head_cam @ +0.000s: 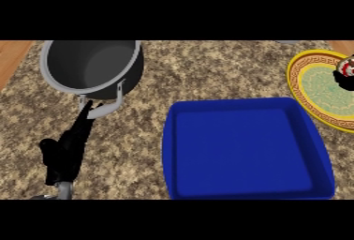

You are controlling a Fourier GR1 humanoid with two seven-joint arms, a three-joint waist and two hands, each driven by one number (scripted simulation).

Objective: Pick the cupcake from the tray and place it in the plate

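The blue tray (168, 140) lies at the centre right of the counter, and nothing shows inside it. A yellow plate (298, 91) with a green middle sits at the right edge, partly cut off. On it, right at the picture's border, is a small cupcake (346, 71) with a white and red top; only part of it shows. My left hand (63, 152) is at the lower left, far from the tray, open, with straight fingers (84, 117) pointing up toward the pot's handle. My right hand shows only in part, its black fingers at the cupcake.
A large grey pot (90, 63) stands at the back left, its pale handle (104, 108) sticking out toward my left hand. The counter is speckled brown stone, with wooden strips at the far left and right corners.
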